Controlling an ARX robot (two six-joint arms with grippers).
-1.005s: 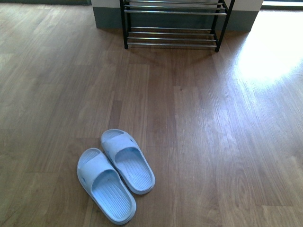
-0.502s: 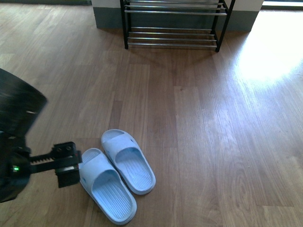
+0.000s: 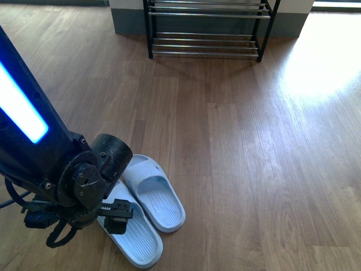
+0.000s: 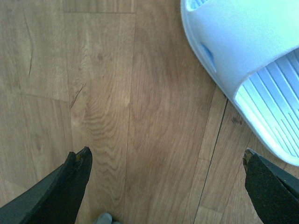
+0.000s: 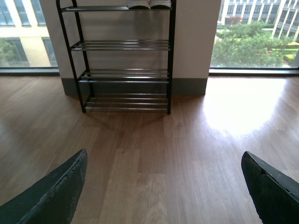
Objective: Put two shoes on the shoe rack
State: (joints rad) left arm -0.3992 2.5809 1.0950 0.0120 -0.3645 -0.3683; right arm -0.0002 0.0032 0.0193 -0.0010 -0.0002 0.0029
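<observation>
Left gripper point(image 3: 115, 217): low over the floor point(image 3: 254, 169) at the near left, carried by the black left arm point(image 3: 62, 169) with its blue light strip. Jaws spread wide in the left wrist view point(image 4: 166, 163), nothing held, bare boards between the fingertips point(image 4: 78, 161). Right gripper point(image 5: 163, 161): jaws wide apart, nothing held, raised and facing the rack; not seen in the front view. Slides point(image 3: 158, 197): pale blue pair, side by side and touching on the floor at the near left, toes towards the rack. The nearer slide point(image 3: 138, 240) is partly covered by the left gripper; the left wrist view shows one slide point(image 4: 243, 56) lying just beside one fingertip, outside the jaws, contact not discernible. Rack point(image 3: 206, 28): black frame, chrome rods, four tiers, standing against the wall at the far end of the floor, well apart from the slides. Lower three tiers point(image 5: 124, 60) hold nothing; two white soles point(image 5: 149, 3) sit on the top tier, the rest cut off by the frame edge.
</observation>
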